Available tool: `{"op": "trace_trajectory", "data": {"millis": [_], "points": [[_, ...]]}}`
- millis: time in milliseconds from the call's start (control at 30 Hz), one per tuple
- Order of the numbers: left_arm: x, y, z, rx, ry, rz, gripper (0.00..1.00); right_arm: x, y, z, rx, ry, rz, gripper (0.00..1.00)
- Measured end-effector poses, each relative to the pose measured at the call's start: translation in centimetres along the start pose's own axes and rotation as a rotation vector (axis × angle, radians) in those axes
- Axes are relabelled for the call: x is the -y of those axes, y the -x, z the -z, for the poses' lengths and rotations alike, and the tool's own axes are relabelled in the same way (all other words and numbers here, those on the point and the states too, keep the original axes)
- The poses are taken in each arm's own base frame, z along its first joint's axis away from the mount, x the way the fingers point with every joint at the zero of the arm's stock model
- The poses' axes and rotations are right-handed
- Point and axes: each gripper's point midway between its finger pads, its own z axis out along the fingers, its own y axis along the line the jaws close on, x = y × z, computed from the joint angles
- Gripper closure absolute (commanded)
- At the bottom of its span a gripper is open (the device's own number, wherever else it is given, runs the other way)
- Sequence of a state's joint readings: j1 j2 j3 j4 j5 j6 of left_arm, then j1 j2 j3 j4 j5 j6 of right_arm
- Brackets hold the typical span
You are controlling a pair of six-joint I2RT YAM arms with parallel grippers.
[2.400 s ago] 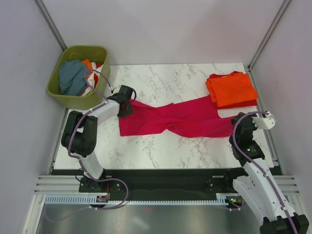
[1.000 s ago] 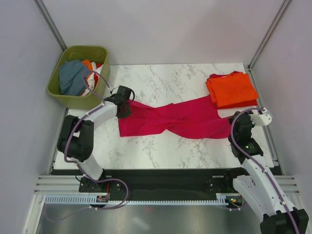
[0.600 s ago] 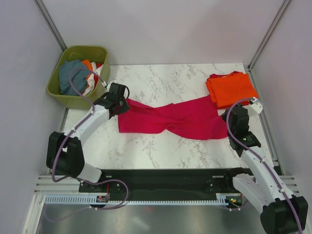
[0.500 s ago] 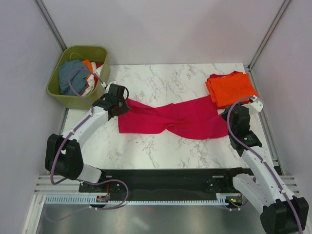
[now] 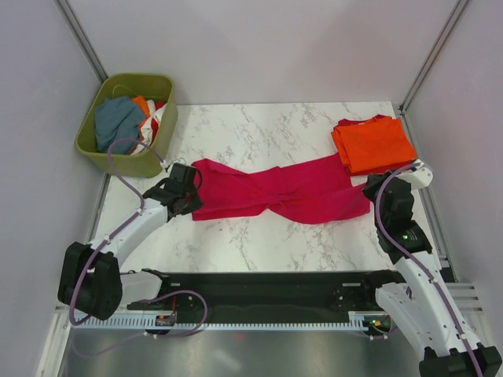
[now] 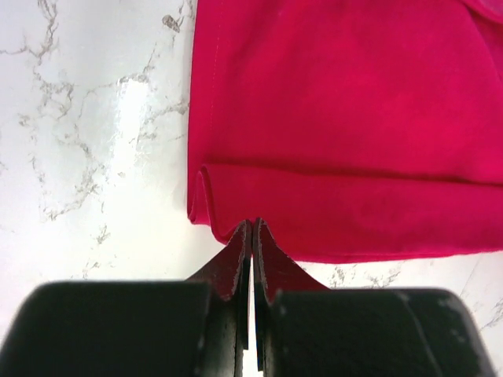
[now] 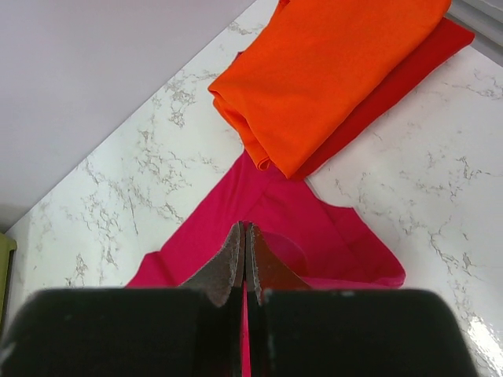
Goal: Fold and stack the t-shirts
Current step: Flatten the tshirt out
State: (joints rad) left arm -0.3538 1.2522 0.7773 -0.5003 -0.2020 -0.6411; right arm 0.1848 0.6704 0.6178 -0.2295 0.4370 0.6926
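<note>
we hold the magenta shirt [image 5: 275,192] stretched across the middle of the table [image 5: 251,129], left gripper [image 6: 252,228] pinched shut on its near-left hem, right gripper [image 7: 244,232] clamped on its right end, likely to pull it flat for folding beside the folded orange shirt [image 5: 376,144].

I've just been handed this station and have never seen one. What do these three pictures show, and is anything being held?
These are two robot arms bolted at the table's near edge. The wide picture looks down from above, and the other two come from a camera on each wrist. On the marble table a magenta t-shirt lies spread out. At far right a folded orange t-shirt sits on a red t-shirt. A green basket of clothes stands far left. The left gripper and right gripper each pinch opposite ends of the magenta t-shirt.
</note>
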Motion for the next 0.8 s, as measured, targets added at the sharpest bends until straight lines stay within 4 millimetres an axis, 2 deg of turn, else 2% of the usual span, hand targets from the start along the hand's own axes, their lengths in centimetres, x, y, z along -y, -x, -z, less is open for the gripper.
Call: {"op": "trace_trajectory", "data": {"millis": [167, 267, 300, 367, 433, 533, 600, 667, 800], "points": [[-0.1, -0.2, 0.2, 0.005, -0.009, 0.000, 0.98, -0.1, -1.6, -0.2, -0.071, 0.015, 0.037, 1.00], [0.2, 0.2, 0.3, 0.007, -0.011, 0.002, 0.98, -0.8, -2.9, -0.6, -0.146, 0.039, 0.078, 0.93], [0.5, 0.6, 0.4, 0.013, -0.015, 0.004, 0.98, -1.3, -3.1, -0.9, -0.171, 0.049, 0.094, 1.00], [1.2, 1.9, 0.9, 0.028, -0.024, 0.011, 0.98, -2.6, -3.2, -1.3, -0.214, 0.079, 0.120, 1.00], [2.3, 4.1, 1.9, 0.056, -0.045, 0.024, 0.98, -4.1, -2.6, -1.5, -0.238, 0.109, 0.137, 1.00], [4.4, 8.4, 4.2, 0.130, -0.101, 0.055, 0.98, -7.3, 0.4, -1.3, -0.210, 0.178, 0.137, 1.00], [5.1, 11.0, 5.9, 0.178, -0.129, 0.079, 0.98, -9.3, 3.1, -0.5, -0.173, 0.222, 0.130, 1.00], [5.4, 13.5, 7.9, 0.228, -0.150, 0.104, 0.98, -11.6, 6.6, 0.7, -0.113, 0.272, 0.121, 1.00], [5.0, 16.0, 12.2, 0.287, -0.176, 0.137, 0.98, -15.0, 13.1, 4.0, 0.004, 0.357, 0.108, 1.00]]}}
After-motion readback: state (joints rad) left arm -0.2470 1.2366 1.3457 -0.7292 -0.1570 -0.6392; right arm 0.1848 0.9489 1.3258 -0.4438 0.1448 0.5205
